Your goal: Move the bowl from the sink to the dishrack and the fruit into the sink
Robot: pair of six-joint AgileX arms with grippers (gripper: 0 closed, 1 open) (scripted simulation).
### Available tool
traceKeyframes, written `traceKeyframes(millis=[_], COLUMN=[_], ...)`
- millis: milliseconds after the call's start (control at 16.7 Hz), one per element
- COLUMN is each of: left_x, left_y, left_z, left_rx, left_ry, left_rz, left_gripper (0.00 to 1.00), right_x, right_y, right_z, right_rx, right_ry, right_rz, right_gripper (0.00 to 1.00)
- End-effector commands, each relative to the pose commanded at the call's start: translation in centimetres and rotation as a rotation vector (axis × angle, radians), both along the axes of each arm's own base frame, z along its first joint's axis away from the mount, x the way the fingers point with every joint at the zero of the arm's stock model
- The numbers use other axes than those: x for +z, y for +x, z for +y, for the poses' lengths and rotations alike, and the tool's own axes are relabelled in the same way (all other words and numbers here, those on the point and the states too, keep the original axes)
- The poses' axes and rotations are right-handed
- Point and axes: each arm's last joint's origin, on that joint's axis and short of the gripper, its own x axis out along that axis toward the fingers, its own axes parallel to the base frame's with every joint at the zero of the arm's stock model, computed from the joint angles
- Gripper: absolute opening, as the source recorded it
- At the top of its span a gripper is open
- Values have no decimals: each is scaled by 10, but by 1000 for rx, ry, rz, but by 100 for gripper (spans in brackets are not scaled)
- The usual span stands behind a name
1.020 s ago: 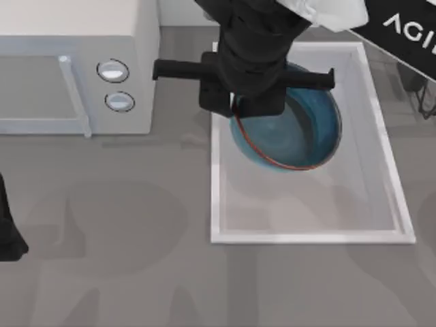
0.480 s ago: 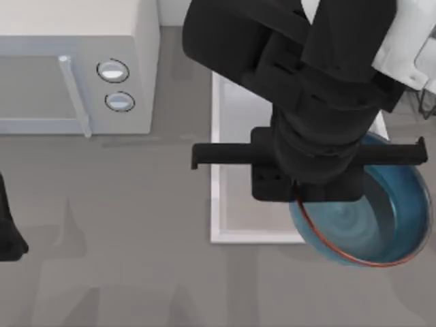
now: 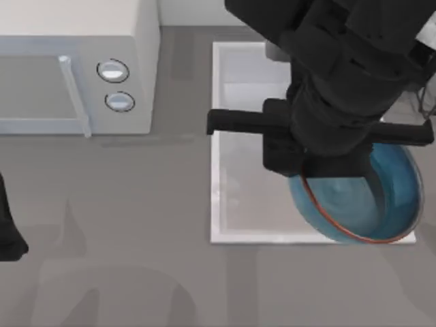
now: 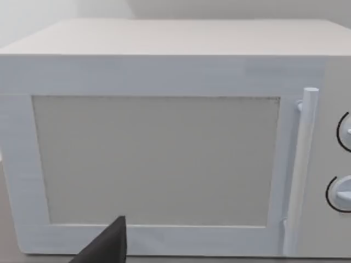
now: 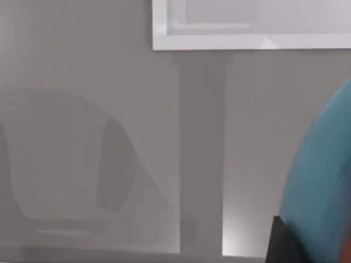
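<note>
— Bowl [image 3: 368,204] is where now?
— Hanging over the sink's [image 3: 221,170] near right corner, rim clamped by the right gripper [image 3: 303,178].
— Which step?
— The carry, I'd judge; next it must travel on to the dishrack.
— Left arm?
— Parked, facing the microwave [image 4: 159,148].

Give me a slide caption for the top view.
Right gripper carries the bowl over the sink.

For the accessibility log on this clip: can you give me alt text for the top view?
The right arm's tool holds a round blue bowl with a teal inside by its rim above the near right corner of the white rectangular sink. A white microwave with two round knobs stands at the left, and the parked left arm's tool sits at the left edge.
</note>
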Motion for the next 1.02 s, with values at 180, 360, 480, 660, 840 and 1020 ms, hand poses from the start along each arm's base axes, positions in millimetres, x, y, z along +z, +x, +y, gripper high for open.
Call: traceKeyframes(millis=[180,360,480,660,840,1020], left_x=[0,0,0,0,0,0], left_y=[0,0,0,0,0,0], left_z=[0,0,0,0,0,0], left_rx=[0,0,0,0,0,0], left_ry=[0,0,0,0,0,0], left_rz=[0,0,0,0,0,0], left_gripper=[100,100,100,100,100,100], right_x=[8,20,28,43,54,60], right_y=[33,71,92,107,104,91], right_z=[-36,-91,-135,-208,-276,-327], right_rx=[-19,-46,-60,-71,-74,-73], right_ry=[165,320,375,352,207,20], right_rz=[-91,-289,-474,-790,-1074,-1253], right_gripper=[0,0,0,0,0,0])
